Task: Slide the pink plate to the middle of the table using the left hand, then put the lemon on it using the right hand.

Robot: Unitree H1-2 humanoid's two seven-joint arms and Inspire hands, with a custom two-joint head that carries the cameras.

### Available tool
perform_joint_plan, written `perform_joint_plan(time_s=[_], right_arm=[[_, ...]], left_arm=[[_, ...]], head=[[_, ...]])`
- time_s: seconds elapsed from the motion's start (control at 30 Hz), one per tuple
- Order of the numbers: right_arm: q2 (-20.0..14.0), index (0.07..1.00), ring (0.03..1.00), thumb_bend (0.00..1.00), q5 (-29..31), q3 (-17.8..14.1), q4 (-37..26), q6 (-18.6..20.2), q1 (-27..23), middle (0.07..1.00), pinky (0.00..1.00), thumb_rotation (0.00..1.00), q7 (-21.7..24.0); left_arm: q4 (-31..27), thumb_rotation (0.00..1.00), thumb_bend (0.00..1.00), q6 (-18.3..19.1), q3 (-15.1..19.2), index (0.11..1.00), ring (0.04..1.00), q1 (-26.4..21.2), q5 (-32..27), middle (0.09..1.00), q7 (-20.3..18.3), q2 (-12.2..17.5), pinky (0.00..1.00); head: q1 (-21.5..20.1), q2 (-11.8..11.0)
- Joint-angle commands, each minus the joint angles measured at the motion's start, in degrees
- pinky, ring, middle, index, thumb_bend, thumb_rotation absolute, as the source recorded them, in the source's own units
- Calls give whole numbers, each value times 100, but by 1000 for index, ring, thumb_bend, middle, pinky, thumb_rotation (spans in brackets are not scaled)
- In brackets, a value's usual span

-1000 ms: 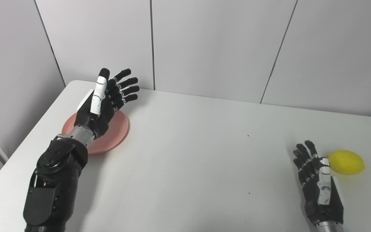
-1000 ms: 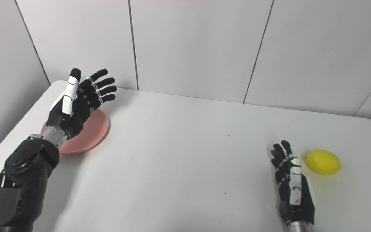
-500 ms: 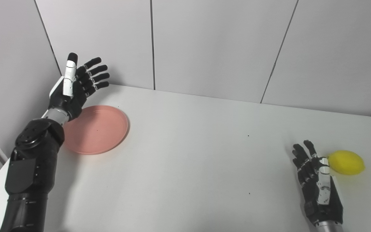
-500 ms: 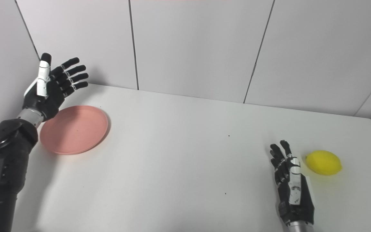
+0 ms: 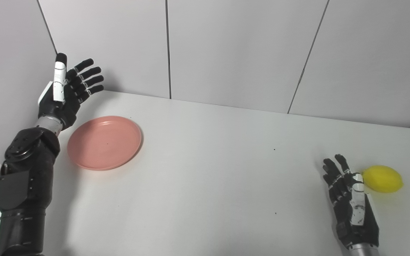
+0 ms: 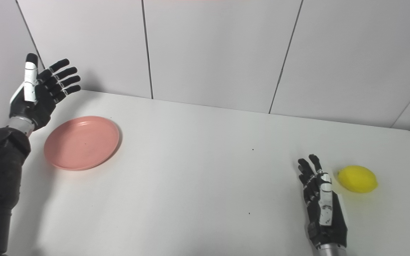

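The pink plate lies flat near the table's far left corner. My left hand is raised above the table's left edge, behind and to the left of the plate, open with fingers spread and holding nothing. The yellow lemon rests on the table at the right. My right hand lies open just left of the lemon, fingers pointing away from me, its thumb side close to the fruit but not closed on it.
The white table is bounded behind by a grey panelled wall. A second wall panel stands close to the table's left edge beside the left hand.
The left hand has swung from over the plate up and to the left, uncovering the whole plate. The plate, the lemon and the right hand have stayed put.
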Motion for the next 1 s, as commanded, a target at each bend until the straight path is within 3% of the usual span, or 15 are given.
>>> perform_joint_plan(time_s=[0.0, 0.53, 0.97], right_arm=[[176, 940, 945, 727, 88, 91, 386, -114, 288, 892, 988, 989, 66], [150, 946, 939, 744, 79, 93, 364, -110, 295, 886, 984, 983, 73], [145, 926, 933, 748, 94, 82, 310, -39, 315, 881, 969, 976, 40]], left_arm=[[-83, 964, 828, -178, 28, 783, 767, -339, 69, 762, 36, 237, 767], [811, 938, 838, -315, 135, 810, 769, -506, 117, 758, 171, 299, 766], [2329, 992, 804, -1205, -12, 817, 782, -616, 339, 761, -106, 506, 775]], head=[[7, 6], [-9, 54], [-23, 99]])
